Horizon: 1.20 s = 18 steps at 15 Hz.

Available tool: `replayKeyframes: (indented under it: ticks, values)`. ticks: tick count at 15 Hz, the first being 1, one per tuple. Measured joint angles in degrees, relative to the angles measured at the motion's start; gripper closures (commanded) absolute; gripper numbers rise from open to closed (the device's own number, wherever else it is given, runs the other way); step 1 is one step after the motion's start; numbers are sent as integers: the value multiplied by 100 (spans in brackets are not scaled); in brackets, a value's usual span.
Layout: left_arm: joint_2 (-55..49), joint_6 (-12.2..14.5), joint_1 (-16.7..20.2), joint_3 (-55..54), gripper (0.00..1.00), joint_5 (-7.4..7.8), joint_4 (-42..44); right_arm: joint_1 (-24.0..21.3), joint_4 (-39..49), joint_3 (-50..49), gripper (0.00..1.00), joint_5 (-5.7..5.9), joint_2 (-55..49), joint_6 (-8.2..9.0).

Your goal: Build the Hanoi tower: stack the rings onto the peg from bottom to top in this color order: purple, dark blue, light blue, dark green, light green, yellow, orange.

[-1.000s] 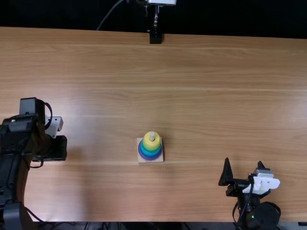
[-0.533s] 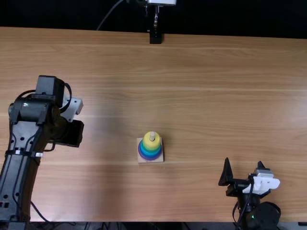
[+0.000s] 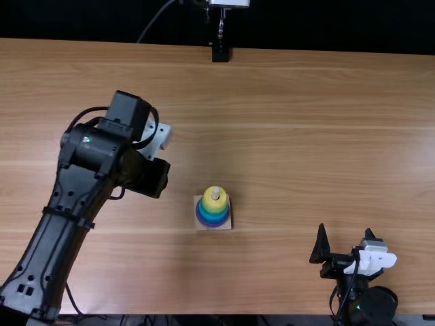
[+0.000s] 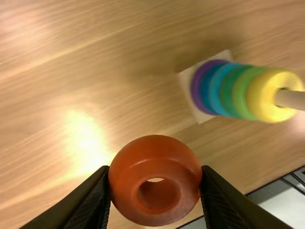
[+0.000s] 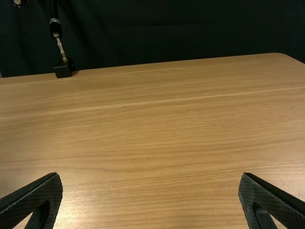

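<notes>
In the top view my left gripper [image 3: 151, 178] is up and to the left of the ring tower [image 3: 213, 207] on its square wooden base. The left wrist view has the left gripper [image 4: 155, 183] shut on the orange ring [image 4: 155, 143], one finger at each side. There the tower's rings run purple [image 4: 198, 90], dark blue, light blue, dark green, light green and yellow [image 4: 261, 95], with the bare peg tip [image 4: 290, 99] standing out. My right gripper [image 3: 345, 243] is at the lower right in the top view; in the right wrist view this gripper [image 5: 150, 191] stands wide open, holding nothing.
The wooden table [image 3: 285, 122] stretches around the tower. At its far edge stands a black mount [image 3: 220, 53] with a thin metal stem, also seen in the right wrist view as a small black block [image 5: 63, 70].
The left arm has swung in from the left side toward the tower, up and to the right in the top view. The right arm and the tower have stayed put.
</notes>
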Motion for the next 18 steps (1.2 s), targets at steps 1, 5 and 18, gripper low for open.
replayKeyframes:
  ticks: [1, 5, 18]
  values:
    - [61, -48, -144, 109, 100, 31, -26, 0, 2, 0, 0, 4, 0, 0]
    - [459, -302, -719, 516, 100, 48, -52, -2, 0, 0, 0, 2, 0, -2]
    - [920, -730, -1609, 1115, 100, 50, -37, 0, 0, 0, 0, 4, 0, -2]
